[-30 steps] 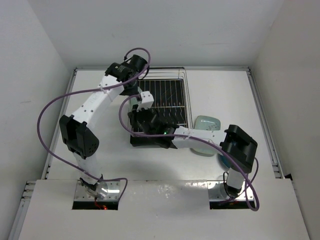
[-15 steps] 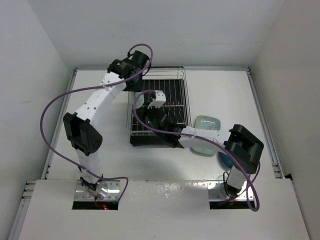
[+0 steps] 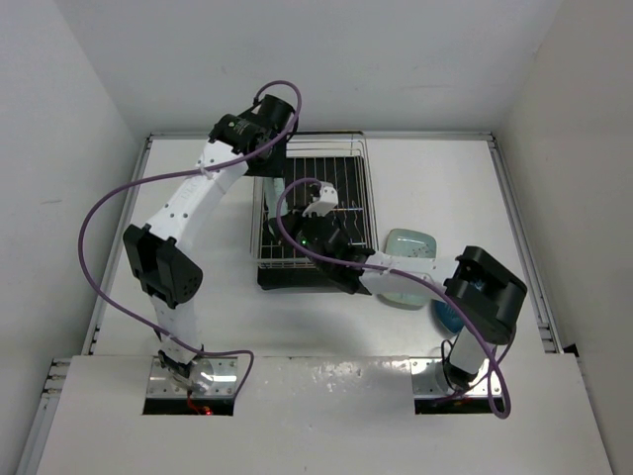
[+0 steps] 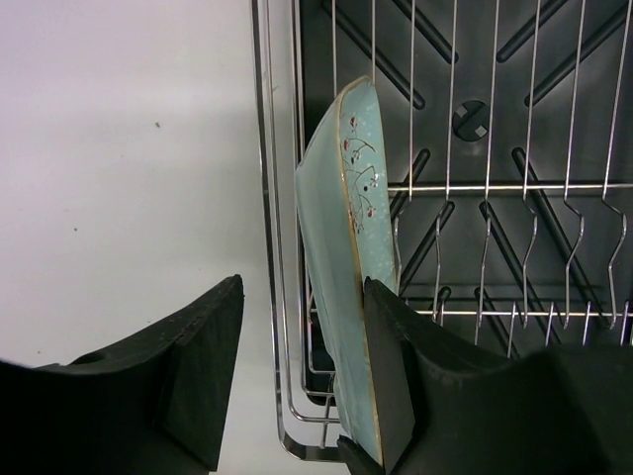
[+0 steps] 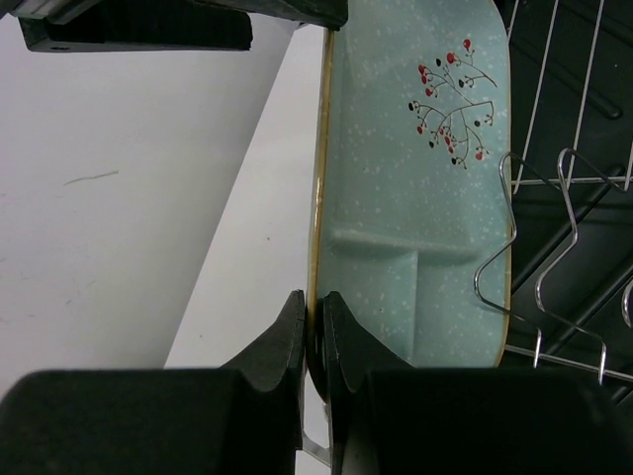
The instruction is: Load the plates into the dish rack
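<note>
Left wrist view: pale mint-green opaque rounded-square plate (image 4: 348,228) stands on edge just inside the side rail of the chrome wire dish rack (image 4: 514,119). Left gripper (image 4: 302,327) straddles it unclenched; right gripper (image 5: 315,309) pinches its rim, probably steadying it.

- Desk (image 3: 435,188): white, flat.
- Dish rack (image 3: 351,178): chrome wire over a black tray, stands mid-desk.
- Mint-green plate (image 3: 410,247): lies flat just right of the rack.
- Dark blue plate (image 3: 442,319): nearer the front edge, partly hidden.
</note>
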Robot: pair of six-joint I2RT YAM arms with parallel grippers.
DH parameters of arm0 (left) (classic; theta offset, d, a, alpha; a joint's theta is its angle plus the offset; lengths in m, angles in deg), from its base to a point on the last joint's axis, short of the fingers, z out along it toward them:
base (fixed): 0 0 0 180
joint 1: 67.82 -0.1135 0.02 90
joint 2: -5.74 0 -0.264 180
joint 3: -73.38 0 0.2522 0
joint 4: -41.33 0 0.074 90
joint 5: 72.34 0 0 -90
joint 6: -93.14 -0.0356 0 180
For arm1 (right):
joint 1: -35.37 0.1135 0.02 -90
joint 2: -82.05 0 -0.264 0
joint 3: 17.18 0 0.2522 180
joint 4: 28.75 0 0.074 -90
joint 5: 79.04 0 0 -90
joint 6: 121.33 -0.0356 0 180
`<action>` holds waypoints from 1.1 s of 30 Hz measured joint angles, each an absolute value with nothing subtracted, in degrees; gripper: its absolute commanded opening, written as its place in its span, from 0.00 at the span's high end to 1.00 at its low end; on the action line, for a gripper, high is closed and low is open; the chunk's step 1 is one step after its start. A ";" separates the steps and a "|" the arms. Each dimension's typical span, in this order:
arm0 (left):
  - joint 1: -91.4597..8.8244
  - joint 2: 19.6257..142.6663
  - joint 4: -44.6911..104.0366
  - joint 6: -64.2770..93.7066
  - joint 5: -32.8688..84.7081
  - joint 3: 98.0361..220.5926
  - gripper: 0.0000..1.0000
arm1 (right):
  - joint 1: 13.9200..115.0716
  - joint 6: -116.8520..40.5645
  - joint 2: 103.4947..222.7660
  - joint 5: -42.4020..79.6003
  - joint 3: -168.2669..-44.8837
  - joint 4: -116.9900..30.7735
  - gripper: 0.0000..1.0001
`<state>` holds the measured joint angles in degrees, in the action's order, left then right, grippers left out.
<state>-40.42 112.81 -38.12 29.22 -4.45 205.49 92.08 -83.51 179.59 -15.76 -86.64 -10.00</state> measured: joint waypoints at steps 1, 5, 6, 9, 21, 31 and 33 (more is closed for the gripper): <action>-40.42 112.81 -38.10 29.18 -4.36 205.47 0.43 | 92.08 -83.88 179.59 -15.81 -86.58 -10.00 1.00; -40.42 112.81 -38.10 28.83 -3.99 205.51 0.38 | 92.08 -85.28 179.26 -16.20 -85.94 -9.89 1.00; -40.42 112.81 -38.08 28.83 -3.79 205.51 0.36 | 92.03 -85.61 179.11 -16.31 -85.70 -9.87 1.00; -40.44 112.78 -38.38 28.52 -4.08 205.88 0.35 | 91.49 -86.49 179.02 -17.53 -84.79 -10.90 1.00; -40.55 112.78 -38.71 27.56 -4.19 206.67 0.33 | 89.67 -86.05 178.93 -15.28 -84.46 -12.14 1.00; -42.12 112.76 -38.67 25.57 -4.56 206.67 0.32 | 89.13 -77.44 179.00 -11.87 -88.59 -18.18 0.57; -42.52 112.72 -38.52 24.83 -4.56 206.67 0.32 | 89.26 -75.10 179.19 -11.43 -90.25 -19.55 0.54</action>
